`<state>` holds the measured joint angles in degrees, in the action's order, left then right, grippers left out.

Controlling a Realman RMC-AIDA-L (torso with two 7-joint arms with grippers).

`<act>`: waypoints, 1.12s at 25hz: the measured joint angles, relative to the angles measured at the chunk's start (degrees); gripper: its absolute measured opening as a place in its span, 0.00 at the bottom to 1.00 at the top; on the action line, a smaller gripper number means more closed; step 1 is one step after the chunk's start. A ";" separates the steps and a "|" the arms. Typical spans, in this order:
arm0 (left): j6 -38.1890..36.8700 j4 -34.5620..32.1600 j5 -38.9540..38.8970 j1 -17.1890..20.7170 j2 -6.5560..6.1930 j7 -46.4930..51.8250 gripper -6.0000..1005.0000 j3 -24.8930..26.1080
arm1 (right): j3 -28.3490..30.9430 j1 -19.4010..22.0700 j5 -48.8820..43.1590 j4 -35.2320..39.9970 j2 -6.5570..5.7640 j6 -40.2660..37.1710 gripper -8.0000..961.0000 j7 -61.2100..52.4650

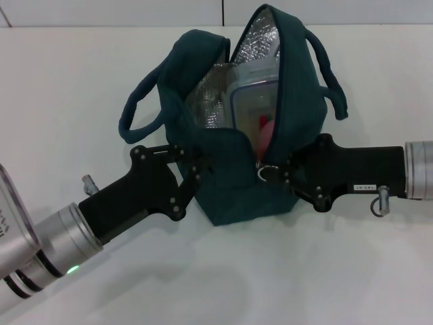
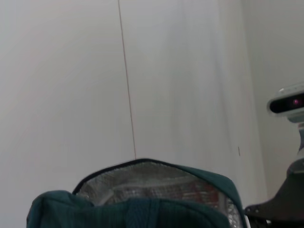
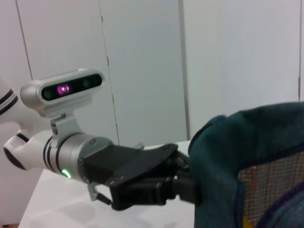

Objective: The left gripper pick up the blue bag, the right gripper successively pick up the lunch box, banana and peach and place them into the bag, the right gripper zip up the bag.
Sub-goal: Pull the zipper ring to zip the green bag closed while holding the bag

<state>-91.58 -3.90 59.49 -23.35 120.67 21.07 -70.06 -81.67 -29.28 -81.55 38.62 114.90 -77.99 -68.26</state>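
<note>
I'm starting the zip: right gripper (image 1: 276,172) seemingly clamping the pull (image 1: 262,173), left gripper (image 1: 197,177) opening at the bag (image 1: 233,193); next, draw it along.

Blue bag (image 1: 233,183): dark teal fabric, stands upright on white surface, mouth wide open, silver foil lining visible, two loop handles hang to sides. Metal ring pull at near end of zipper. Lunch box (image 1: 254,101) upright inside (clear, blue rim). Peach (image 1: 266,132) beside it, pink, partly hidden. Banana not visible.
</note>
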 joint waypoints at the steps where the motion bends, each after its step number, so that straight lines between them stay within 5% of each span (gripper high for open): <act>1: 0.00 0.24 0.05 0.07 0.00 -0.03 0.08 -0.04 | 0.14 0.00 -0.03 0.01 0.00 -0.12 0.02 0.07; 9: -0.30 1.87 -0.21 3.37 0.09 -3.26 0.18 -0.18 | 1.04 -0.40 0.08 0.05 -0.13 -0.53 0.01 0.41; 20: 2.00 6.93 0.11 1.15 0.09 -2.38 0.64 -0.12 | 1.96 -0.54 0.51 0.49 0.34 -1.31 0.01 0.46; 28: 7.74 7.85 -0.24 -3.14 0.09 2.51 0.68 0.32 | 1.95 -1.10 0.66 0.52 0.48 -1.32 0.01 0.50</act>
<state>-83.84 3.95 59.25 -26.49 120.76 23.58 -69.74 -79.72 -30.38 -80.90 39.14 115.38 -79.30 -67.76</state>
